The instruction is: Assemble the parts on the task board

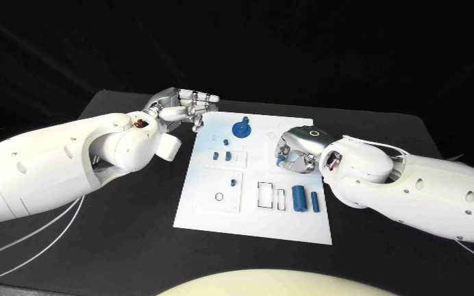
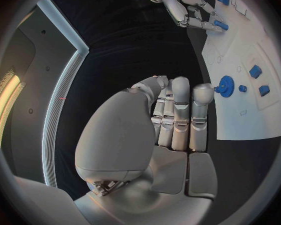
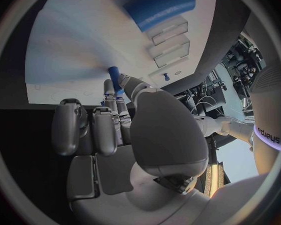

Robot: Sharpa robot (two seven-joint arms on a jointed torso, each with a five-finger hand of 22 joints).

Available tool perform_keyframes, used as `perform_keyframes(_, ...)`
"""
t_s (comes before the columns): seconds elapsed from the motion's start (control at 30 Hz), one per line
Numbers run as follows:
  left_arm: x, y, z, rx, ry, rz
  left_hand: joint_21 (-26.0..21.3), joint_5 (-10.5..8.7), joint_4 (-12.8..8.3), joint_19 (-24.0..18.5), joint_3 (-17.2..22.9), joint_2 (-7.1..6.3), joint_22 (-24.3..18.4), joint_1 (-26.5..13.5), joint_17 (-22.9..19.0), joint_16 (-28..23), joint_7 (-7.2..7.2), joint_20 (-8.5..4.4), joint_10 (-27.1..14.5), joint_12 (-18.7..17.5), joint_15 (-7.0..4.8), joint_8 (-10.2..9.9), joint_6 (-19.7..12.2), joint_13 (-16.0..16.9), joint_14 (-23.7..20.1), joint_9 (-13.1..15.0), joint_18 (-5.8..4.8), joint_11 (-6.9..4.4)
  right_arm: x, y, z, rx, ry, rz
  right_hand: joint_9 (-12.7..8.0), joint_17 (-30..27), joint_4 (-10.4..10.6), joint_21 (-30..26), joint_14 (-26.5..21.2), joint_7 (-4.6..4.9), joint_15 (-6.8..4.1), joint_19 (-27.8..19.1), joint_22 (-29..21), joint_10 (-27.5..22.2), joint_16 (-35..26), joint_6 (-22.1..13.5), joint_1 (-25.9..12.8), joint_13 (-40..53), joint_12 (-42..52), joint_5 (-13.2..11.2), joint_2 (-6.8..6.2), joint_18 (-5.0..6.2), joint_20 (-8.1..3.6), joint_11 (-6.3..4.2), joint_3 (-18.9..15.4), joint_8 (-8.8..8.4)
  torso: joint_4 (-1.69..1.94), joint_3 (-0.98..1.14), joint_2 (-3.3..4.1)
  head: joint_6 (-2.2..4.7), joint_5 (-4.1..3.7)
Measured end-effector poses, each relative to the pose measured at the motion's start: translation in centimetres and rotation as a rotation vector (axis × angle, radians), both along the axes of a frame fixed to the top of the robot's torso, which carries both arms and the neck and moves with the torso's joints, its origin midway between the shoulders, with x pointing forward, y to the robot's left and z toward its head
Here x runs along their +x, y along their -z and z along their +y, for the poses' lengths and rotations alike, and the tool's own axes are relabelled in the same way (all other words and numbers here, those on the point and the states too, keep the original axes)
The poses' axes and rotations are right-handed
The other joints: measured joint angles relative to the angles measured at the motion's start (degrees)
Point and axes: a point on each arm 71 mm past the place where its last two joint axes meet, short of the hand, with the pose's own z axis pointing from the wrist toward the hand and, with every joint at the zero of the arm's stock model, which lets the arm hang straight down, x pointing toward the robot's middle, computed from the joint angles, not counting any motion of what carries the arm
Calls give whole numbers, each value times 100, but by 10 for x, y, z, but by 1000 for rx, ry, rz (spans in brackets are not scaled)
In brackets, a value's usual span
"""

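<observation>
Right hand [image 1: 296, 149] sits closest to me, low over the right half of the board [image 1: 252, 217]. I read it as pinching a small blue peg [image 3: 115, 79] between thumb and a fingertip, with the other fingers held loosely alongside. The peg's long axis runs out from the fingertips toward the white surface, so it seems nearer end-on than flat, but I can't tell the exact tilt. I also can't tell whether its tip touches the board.

Left hand [image 1: 183, 109] holds nothing. Its fingers are out straight, side by side, and it hovers by the board's far-left corner, off the plate. So the right hand is the one on the job, and the left is well apart from the peg.

The gear [image 1: 240, 129] stands on the far side of the board, between the two hands. The small blocks [image 1: 222, 154] lie left of the right hand. Two cylinders [image 1: 299, 199] lie side by side toward the near edge, long axes running near-to-far, just beside the right forearm.

My call is that the peg has just been picked up and is being carried to its place. The target hole is in plain view on the near-left plate. There's open board to the left, while the right edge and the cylinders crowd the wrist.
</observation>
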Motion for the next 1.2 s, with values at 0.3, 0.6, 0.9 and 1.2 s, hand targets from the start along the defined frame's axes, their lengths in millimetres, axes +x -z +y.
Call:
perform_keyframes(0.3,1,0,0,1,-1,0,0,0,0,0,0,0,0,0,0,0,0,0,0,0,0,0,0,0,0,-3,0,0,-19,-32,9,92,-45,-59,36,14,-40,33,0,8,0,0,-1,0,0,9,8,13,-7,-16,7,-1,0,1,39,-2,0,1,-7,17,30)
perform_keyframes(0.6,3,1,-2,0,0,1,0,0,-16,0,-16,0,1,0,-8,0,0,0,0,0,0,0,0,-1,0,-3,0,0,-40,-48,53,191,-148,-63,40,13,-56,33,0,8,0,0,-1,-1,0,8,57,16,-19,16,5,0,0,2,55,2,-1,-3,-8,29,82)
perform_keyframes(0.9,4,2,-8,-3,10,2,0,0,-16,0,-16,0,1,0,-8,0,0,0,1,0,0,0,0,4,0,-2,0,0,-55,-23,99,242,-230,13,42,7,-80,32,0,9,1,0,-2,-2,0,5,64,14,-41,47,11,-1,0,3,78,4,7,-7,-3,-7,194)
perform_keyframes(1.2,4,2,-12,-6,18,3,0,0,-16,0,-16,0,1,0,-7,0,0,0,1,0,0,0,0,3,0,-2,0,-1,-61,7,124,247,-259,78,45,-7,-80,9,0,15,1,0,3,21,0,7,71,8,-49,48,4,-1,1,21,77,2,3,-8,7,-35,279)
